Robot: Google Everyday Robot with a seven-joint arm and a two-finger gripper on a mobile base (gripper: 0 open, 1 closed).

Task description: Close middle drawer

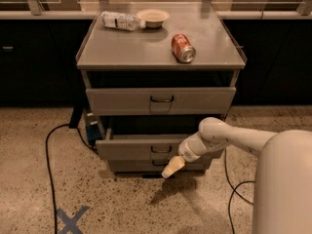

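Speckled floor [122, 204], dark cupboards behind. Grey metal cabinet [131, 50] at frame centre. On its top: plastic bottle [119, 20] lying flat, pale bowl [152, 17] just beside it, red can [183, 48] on its side, toward right.

Middle drawer [131, 150] in lower centre, partly pulled out, dark gap above front panel.

Gripper [173, 167] low, centre-right, in front of that panel, just right of wire handle [161, 149]. Claw fully open, pinching nothing.

Black cable [48, 155] on floor, left. Blue tape cross [70, 221] in lower left.
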